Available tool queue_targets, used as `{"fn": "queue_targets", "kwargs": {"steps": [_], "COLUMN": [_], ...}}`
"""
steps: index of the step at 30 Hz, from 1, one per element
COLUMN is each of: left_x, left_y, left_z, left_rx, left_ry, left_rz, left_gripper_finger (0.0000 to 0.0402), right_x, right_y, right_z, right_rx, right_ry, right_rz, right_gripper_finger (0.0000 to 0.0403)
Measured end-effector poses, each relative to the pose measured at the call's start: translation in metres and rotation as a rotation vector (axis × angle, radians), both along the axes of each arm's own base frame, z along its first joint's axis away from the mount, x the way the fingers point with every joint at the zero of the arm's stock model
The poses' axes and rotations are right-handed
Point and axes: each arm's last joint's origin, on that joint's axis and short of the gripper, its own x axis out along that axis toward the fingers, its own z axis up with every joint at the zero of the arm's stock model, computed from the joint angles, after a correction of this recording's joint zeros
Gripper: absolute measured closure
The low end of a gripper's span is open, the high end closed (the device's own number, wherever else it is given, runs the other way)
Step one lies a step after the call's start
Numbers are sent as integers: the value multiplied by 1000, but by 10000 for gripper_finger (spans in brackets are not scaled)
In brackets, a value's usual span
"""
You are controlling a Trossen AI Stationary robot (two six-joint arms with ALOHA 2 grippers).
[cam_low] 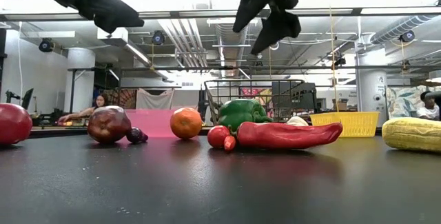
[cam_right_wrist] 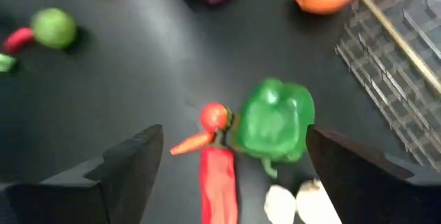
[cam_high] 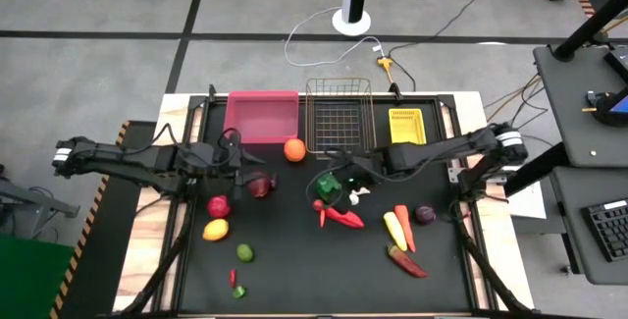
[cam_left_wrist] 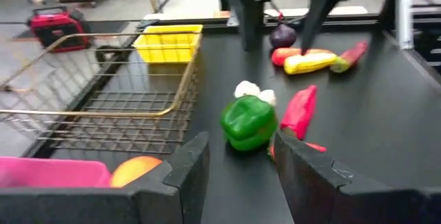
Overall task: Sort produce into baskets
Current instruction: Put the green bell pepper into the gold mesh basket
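My right hand (cam_right_wrist: 227, 162), fingers spread wide and empty, hovers seemingly right above the green pepper (cam_high: 329, 186) near the bench's middle.

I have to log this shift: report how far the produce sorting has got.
Done: nothing visible; the pink bin, wire basket and yellow bin all look empty. In hand: the right gripper hovers with jaws open over the green pepper; the left gripper holds nothing. Left: all of it, including the orange, lime and corn on the table.
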Motion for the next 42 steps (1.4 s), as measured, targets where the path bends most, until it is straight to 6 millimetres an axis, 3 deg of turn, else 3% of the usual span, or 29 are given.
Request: {"fn": "queue_targets", "kwargs": {"steps": [17, 37, 42], "left_x": [0, 1, 1], "left_y": [1, 1, 1], "left_z": [-2, -3, -3], "left_rx": [49, 49, 46], "left_ry": [25, 27, 27], "left_rz": [12, 12, 12], "left_gripper_finger": [255, 255, 255], "right_x": [35, 40, 45], "right_y": [4, 6, 9], "right_z": [-41, -46, -62], "right_rx": [-6, -54, -67], "right_ry": [280, 249, 280], "right_rz": [-154, -190, -195], "right_gripper_finger": [70, 69, 69]}}
